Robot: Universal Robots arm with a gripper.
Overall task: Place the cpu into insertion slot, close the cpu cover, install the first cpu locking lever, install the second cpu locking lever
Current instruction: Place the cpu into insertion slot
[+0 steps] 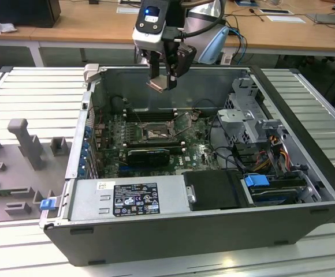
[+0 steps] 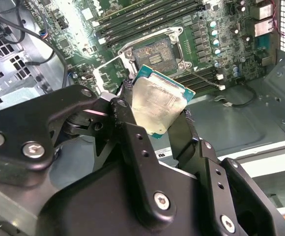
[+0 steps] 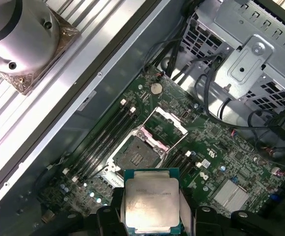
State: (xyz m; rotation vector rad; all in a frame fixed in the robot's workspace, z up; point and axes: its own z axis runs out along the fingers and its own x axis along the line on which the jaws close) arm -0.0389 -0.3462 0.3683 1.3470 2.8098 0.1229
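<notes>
My gripper [image 1: 163, 81] hangs above the open computer case, shut on the cpu [image 1: 156, 85]. In both wrist views the cpu [image 2: 159, 105] [image 3: 150, 199] shows its silvery top and green edge, pinched at two opposite sides by the black fingers [image 2: 128, 125]. The gripper [image 2: 157, 123] [image 3: 151, 211] holds it well above the motherboard, tilted. The insertion slot [image 1: 156, 134] [image 2: 155, 56] [image 3: 136, 156] lies below with its dark pin field bare. The cpu cover [image 3: 166, 127] [image 2: 108, 73] stands swung open beside the slot.
Long black memory slots [image 1: 149, 115] run behind the slot and a black expansion card [image 1: 148, 154] lies in front of it. A grey power supply [image 1: 127, 197] fills the case front. A drive cage [image 1: 251, 118] with cables stands at the exterior view's right.
</notes>
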